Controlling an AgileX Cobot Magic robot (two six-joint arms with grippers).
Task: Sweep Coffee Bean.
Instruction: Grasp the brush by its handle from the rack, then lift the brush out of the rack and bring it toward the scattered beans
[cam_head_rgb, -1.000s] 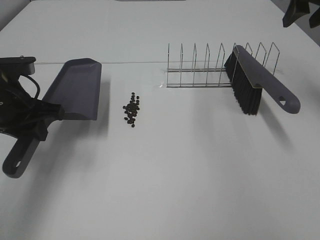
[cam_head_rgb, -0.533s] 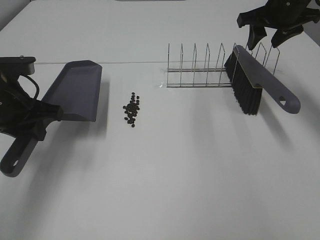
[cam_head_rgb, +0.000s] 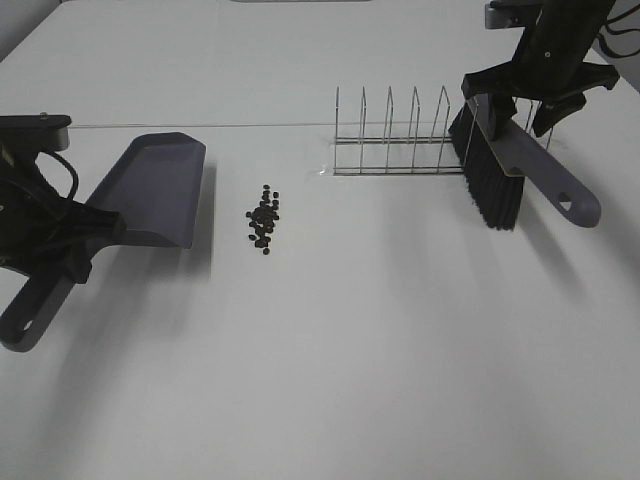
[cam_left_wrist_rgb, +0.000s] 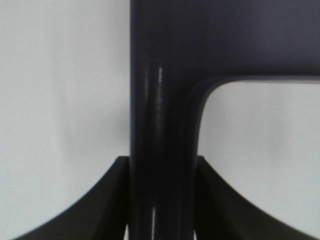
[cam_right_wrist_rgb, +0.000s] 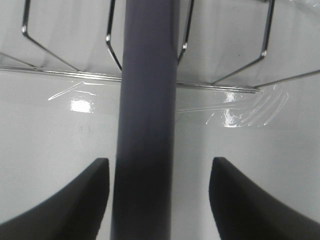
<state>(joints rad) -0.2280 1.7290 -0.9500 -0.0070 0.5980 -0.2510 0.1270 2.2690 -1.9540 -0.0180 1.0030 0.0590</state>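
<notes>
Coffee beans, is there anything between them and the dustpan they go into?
Nothing visible. Only bare white table lies between the little pile of dark brown coffee beans and the lip of the grey plastic dustpan.

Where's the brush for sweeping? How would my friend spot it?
On the white table, find the silver wire rack standing near the far side. The brush rests at the rack's right end. Unlike the grey dustpan, it has a long row of black bristles.
</notes>
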